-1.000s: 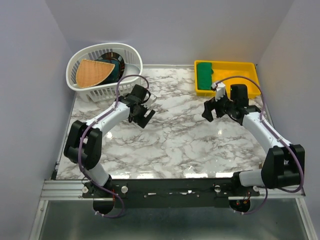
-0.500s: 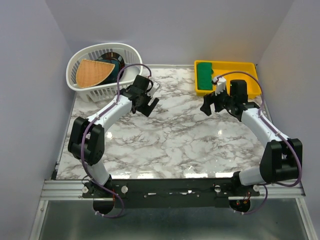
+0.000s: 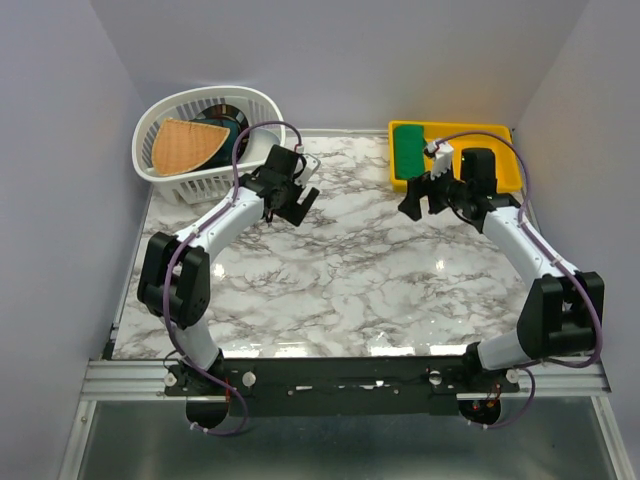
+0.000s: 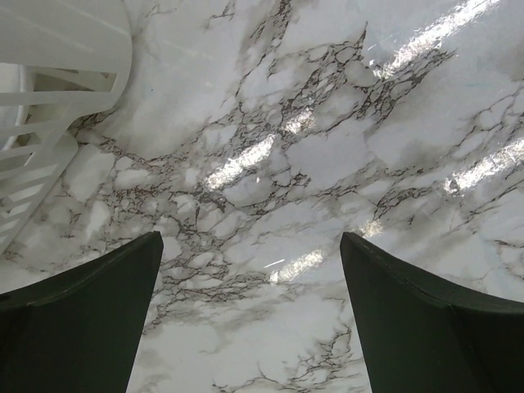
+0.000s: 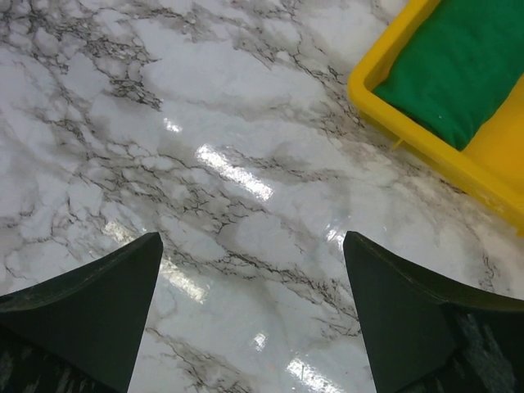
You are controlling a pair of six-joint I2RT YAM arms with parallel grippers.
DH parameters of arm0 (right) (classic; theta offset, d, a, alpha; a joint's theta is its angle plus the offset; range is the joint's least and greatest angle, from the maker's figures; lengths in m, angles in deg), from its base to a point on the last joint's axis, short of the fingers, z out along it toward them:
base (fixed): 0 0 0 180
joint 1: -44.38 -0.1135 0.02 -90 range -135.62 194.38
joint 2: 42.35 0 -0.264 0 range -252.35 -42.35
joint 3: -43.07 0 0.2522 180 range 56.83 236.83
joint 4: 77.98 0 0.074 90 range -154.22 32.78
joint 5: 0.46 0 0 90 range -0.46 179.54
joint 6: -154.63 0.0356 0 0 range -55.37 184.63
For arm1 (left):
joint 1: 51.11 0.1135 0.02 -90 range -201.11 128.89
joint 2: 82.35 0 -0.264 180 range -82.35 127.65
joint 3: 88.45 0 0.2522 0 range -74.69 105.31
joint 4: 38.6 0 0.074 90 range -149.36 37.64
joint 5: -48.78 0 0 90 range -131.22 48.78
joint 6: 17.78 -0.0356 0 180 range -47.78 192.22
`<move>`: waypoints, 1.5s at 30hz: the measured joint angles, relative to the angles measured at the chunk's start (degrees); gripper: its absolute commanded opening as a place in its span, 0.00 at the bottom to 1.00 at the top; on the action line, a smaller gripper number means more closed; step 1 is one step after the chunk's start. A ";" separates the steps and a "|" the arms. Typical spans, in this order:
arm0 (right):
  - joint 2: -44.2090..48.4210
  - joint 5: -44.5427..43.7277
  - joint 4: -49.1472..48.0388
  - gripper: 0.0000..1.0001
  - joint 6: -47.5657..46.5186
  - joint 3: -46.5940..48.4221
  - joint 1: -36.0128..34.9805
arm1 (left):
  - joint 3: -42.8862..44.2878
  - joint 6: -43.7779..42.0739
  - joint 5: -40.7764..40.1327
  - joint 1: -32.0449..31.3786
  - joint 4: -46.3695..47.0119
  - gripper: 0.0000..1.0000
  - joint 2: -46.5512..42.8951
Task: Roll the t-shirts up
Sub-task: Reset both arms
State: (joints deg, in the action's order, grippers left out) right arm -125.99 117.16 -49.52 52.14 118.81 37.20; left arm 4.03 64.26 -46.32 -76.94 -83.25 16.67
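A green t-shirt [image 3: 407, 148], folded into a compact bundle, lies in the left end of the yellow tray [image 3: 500, 132] at the back right; it also shows in the right wrist view [image 5: 458, 65]. My right gripper [image 3: 418, 197] is open and empty, just in front of the tray's left end, above the marble [image 5: 246, 164]. My left gripper [image 3: 292, 206] is open and empty over the marble, just right of the white basket [image 3: 160, 116]. In the left wrist view only bare marble [image 4: 262, 164] lies between the fingers.
The white basket at the back left holds a dark teal item with a tan wedge [image 3: 185, 143]; its rim shows in the left wrist view [image 4: 57, 74]. The yellow tray's rim shows in the right wrist view [image 5: 385, 123]. Grey walls close in the table on three sides.
Both arms have moved toward the back: the left gripper up and toward the basket, the right gripper up toward the tray's left end. Both stay open.
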 measured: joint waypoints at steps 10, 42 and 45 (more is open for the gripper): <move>-1.46 -3.89 1.97 1.00 2.01 2.38 0.02 | 0.59 1.27 0.00 0.24 1.29 0.99 1.31; -0.52 -8.22 0.00 1.00 1.77 -0.74 0.00 | -8.20 2.73 2.69 0.31 26.75 0.99 -7.50; 0.66 -8.13 4.74 1.00 2.05 -12.09 0.00 | -20.87 4.22 2.60 0.31 19.93 0.99 -6.21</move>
State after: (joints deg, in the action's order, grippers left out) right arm -125.33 109.03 -44.77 54.19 106.72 37.20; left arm -16.85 68.48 -43.72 -76.63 -63.32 10.47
